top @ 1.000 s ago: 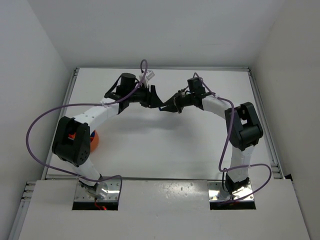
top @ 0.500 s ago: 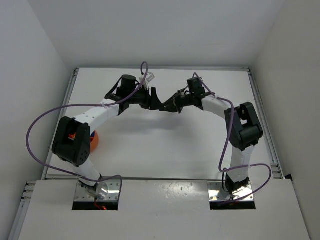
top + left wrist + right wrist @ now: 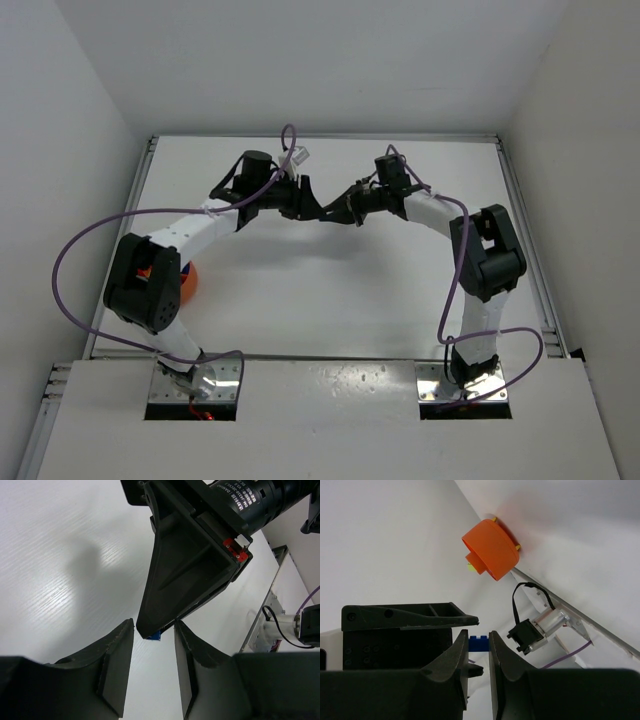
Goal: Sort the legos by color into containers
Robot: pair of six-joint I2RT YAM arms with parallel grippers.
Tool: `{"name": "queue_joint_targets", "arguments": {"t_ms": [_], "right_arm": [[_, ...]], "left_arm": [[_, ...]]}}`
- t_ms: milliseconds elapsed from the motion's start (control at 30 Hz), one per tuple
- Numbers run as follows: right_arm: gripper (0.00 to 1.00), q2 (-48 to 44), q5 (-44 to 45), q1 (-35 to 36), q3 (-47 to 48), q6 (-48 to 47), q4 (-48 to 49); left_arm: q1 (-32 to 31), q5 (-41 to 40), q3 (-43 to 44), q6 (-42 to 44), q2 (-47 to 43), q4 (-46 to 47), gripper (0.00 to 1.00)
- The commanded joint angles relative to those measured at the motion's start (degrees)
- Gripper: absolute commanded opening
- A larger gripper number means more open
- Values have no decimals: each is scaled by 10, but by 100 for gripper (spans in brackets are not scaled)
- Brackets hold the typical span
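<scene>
- Two grippers meet high over the tabletop (image 3: 330, 290), well apart from the orange bowl (image 3: 492, 555). The right gripper (image 3: 478, 635) is pressed onto a tiny blue lego (image 3: 479, 643) and pinches it at the very tips. The left gripper (image 3: 154, 623) is spread, with one finger on each side of that lego, and I think it does not touch it yet.
- One slip could lose the lego. Only a small bit of blue sticks out past the right gripper. If the left gripper squeezes now, it may grab the other gripper's finger and not the lego.
- If the right gripper lets go too soon, the lego would drop. It would land on the tabletop far from the orange bowl. It is so small that it could bounce or roll away.
- Both grippers are very close together. A small wrong move could bump them, and that could flick the lego out.
- A pinch on just a corner could twist the lego. Then it could pop out on the way to the orange bowl.
- From above, the orange bowl is partly hidden under the left arm's black joint (image 3: 148, 285), and the wall is just beside the bowl. An arm swinging back toward the orange bowl could knock it or tip it.
- Only this one bowl shows. I cannot tell if blue belongs in it, so the lego could end up with the wrong color.
</scene>
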Motion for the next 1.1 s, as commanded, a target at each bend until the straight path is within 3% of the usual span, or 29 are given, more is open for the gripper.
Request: {"name": "queue_joint_targets", "arguments": {"t_ms": [0,333,800,933,1067], "right_arm": [[0,-33,-12,-5,28,19,10],[0,-38,-12,-5,28,24,20],[0,-38,-17,-5,7,13,15],[0,-38,-17,-5,7,8,10],[0,-33,-17,-5,7,8,10]], "left_arm": [[-1,6,-6,-3,-21,18,43],[-1,-5,-6,-3,-21,18,49],[23,0,12,-13,-21,18,38],[36,13,18,-19,-21,23,28],[41,18,18,-31,-21,34,25]]}}
